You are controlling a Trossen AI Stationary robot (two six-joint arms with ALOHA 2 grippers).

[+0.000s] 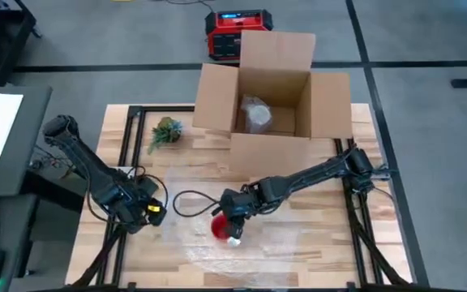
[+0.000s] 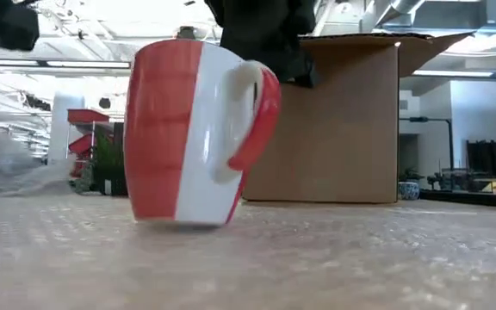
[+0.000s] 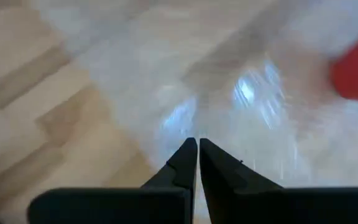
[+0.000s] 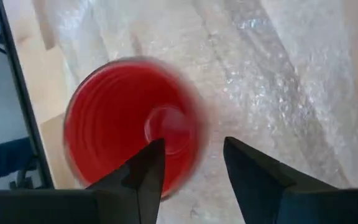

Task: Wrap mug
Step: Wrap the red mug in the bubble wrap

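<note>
Mug (image 1: 221,228), red-and-white glazed, upright on crinkled clear bubble wrap (image 1: 250,251), lower centre. Right gripper (image 1: 235,217) above it, jaws open. Left gripper (image 1: 154,212), jaws closed, left of wrap edge. Cardboard box (image 1: 270,89) behind.

Lighting is bright and even in the high view, with soft, short shadows under both arms and beside the box (image 1: 272,85). The low view is backlit: ceiling lights and far windows wash out the room, and the near bubble wrap (image 2: 317,258) is out of focus. The mug (image 2: 198,131) is fairly sharp. The left wrist view is heavily motion-blurred; glare patches streak across the wrap (image 3: 241,99). In the right wrist view the mug (image 4: 132,127) is smeared at its rim, while the wrap glints with small highlights.
</note>
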